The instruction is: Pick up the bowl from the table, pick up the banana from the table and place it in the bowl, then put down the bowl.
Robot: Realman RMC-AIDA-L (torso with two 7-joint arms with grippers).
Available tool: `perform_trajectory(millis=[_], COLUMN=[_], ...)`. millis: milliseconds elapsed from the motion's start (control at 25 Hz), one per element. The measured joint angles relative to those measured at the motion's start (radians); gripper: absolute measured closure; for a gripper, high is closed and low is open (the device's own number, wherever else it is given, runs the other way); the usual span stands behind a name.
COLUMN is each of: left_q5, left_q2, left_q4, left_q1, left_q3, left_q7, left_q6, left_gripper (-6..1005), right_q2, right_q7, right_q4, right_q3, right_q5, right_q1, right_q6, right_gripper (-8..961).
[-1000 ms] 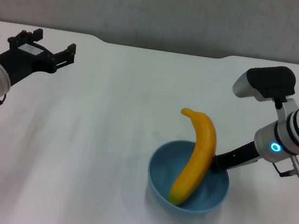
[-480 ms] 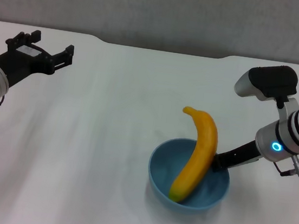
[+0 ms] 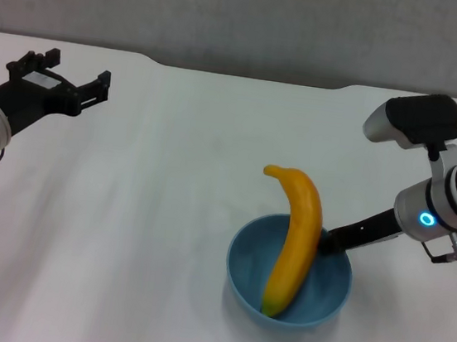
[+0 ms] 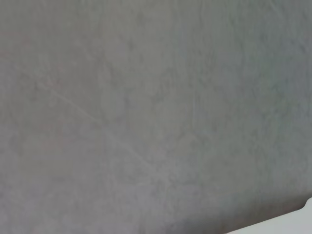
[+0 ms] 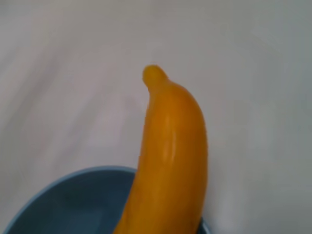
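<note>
The light blue bowl (image 3: 289, 270) sits low at the front right of the white table (image 3: 148, 211). The yellow-orange banana (image 3: 293, 239) stands in it, lower end on the bowl's floor, upper end leaning over the far rim. My right gripper (image 3: 332, 240) is opening at the bowl's right rim, just beside the banana. The right wrist view shows the banana (image 5: 173, 161) rising out of the bowl (image 5: 68, 200); the fingers themselves are hidden there. My left gripper (image 3: 83, 67) hangs open at the far left, holding nothing.
A shallow notch (image 3: 248, 76) cuts the table's far edge, with a grey wall behind it. The left wrist view shows mostly that grey wall (image 4: 156, 107).
The banana's upper end has tipped to the left inside the bowl. The right arm's wrist has shifted slightly right. The left arm has drifted a little left.
</note>
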Motion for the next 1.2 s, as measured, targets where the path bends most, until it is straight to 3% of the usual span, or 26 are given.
perform_trajectory(millis=[200, 400, 720, 880, 1040, 1120, 1160, 1200], left_q5=[0.000, 0.000, -0.003, -0.131, -0.297, -0.319, -0.329, -0.329], left_q2=[0.000, 0.000, -0.001, 0.000, 0.004, 0.004, 0.004, 0.004], left_q4=[0.000, 0.000, 0.012, 0.139, 0.324, 0.365, 0.380, 0.380], left_q1=[0.007, 0.009, 0.024, 0.017, -0.008, -0.021, -0.027, -0.027], left_q3=[0.000, -0.001, -0.017, -0.098, -0.185, -0.193, -0.194, -0.194], left_q7=[0.000, 0.000, 0.015, 0.111, 0.240, 0.260, 0.273, 0.273], left_q6=[0.000, 0.000, -0.028, -0.188, -0.390, -0.413, -0.416, -0.416], left_gripper=[104, 104, 105, 106, 106, 106, 106, 106], right_q2=[0.001, 0.004, 0.003, 0.002, 0.001, 0.000, 0.001, 0.001], right_q7=[-0.001, 0.000, -0.020, -0.083, -0.263, -0.386, -0.531, -0.531], right_q4=[-0.073, -0.221, -0.446, -0.552, -0.576, -0.562, -0.532, -0.532], right_q3=[0.000, 0.002, 0.000, 0.024, 0.081, 0.110, 0.129, 0.129], right_q5=[0.006, 0.025, 0.103, 0.224, 0.436, 0.553, 0.691, 0.691], right_q1=[-0.040, -0.126, -0.279, -0.378, -0.467, -0.505, -0.542, -0.542], right_q6=[-0.024, -0.080, -0.111, -0.096, -0.060, -0.050, -0.031, -0.031], right_gripper=[663, 473, 425, 382, 339, 339, 339, 339])
